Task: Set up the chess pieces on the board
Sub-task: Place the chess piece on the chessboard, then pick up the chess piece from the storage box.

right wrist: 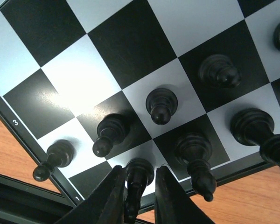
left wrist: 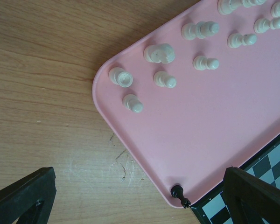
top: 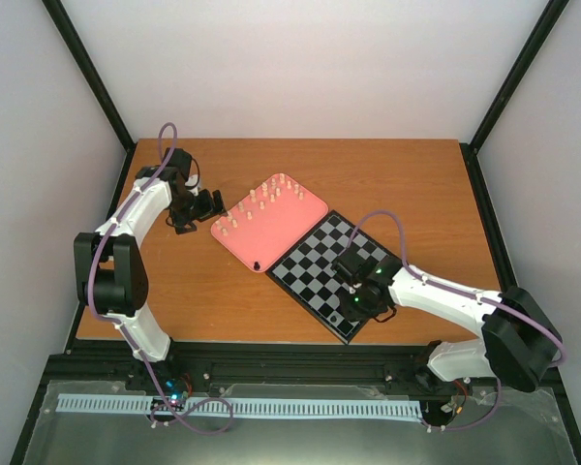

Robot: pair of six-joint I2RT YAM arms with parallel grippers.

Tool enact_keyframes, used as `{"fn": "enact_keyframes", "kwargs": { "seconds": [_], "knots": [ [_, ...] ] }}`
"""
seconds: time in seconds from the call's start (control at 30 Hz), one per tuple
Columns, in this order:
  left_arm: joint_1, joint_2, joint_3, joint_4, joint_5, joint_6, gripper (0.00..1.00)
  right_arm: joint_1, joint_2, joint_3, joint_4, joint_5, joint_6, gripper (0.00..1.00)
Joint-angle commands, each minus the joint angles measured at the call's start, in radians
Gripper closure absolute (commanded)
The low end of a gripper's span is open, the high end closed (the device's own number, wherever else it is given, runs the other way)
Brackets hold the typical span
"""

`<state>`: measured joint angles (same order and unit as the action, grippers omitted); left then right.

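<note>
The board (top: 310,257) of black and grey checks lies right of centre. My right gripper (top: 356,295) hangs over its near edge. In the right wrist view its fingers (right wrist: 109,196) straddle a black piece (right wrist: 139,179) standing on an edge square, with a small gap at the right finger. Several more black pieces (right wrist: 161,105) stand in two rows on the board (right wrist: 130,42). Cream pieces (top: 261,199) stand on the pink tray (top: 290,218). One black piece (left wrist: 178,192) lies in the tray's near corner. My left gripper (left wrist: 139,179) is wide open and empty over the tray's left edge.
The pink tray (left wrist: 214,121) touches the board's far-left side. Several cream pieces (left wrist: 159,52) cluster toward its far part. Bare wooden table (left wrist: 46,93) lies left of the tray. Black frame posts and pale walls ring the table.
</note>
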<state>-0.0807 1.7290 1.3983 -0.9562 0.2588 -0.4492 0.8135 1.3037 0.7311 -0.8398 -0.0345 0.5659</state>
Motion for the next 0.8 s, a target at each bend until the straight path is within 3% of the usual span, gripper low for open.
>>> {"fn": "enact_keyframes", "kwargs": {
  "seconds": [0.0,0.3,0.43,0.63,0.77],
  "knots": [
    [-0.007,-0.012,0.032,0.011,0.004,0.001,0.0,0.009,0.005,0.001,0.005,0.014,-0.003,0.78],
    [-0.006,-0.015,0.031,0.01,0.005,0.0,0.0,0.01,-0.066,0.14,-0.098,-0.05,-0.056,0.71],
    [-0.007,-0.018,0.031,0.011,0.005,0.0,0.0,0.012,-0.053,0.257,-0.15,-0.056,-0.1,0.62],
    [-0.006,-0.021,0.039,0.005,-0.001,0.003,0.0,0.011,0.191,0.521,-0.128,-0.057,-0.251,0.49],
    [-0.005,-0.03,0.042,0.0,-0.005,0.004,0.0,0.012,0.394,0.679,-0.047,-0.095,-0.324,0.45]
  ]
}}
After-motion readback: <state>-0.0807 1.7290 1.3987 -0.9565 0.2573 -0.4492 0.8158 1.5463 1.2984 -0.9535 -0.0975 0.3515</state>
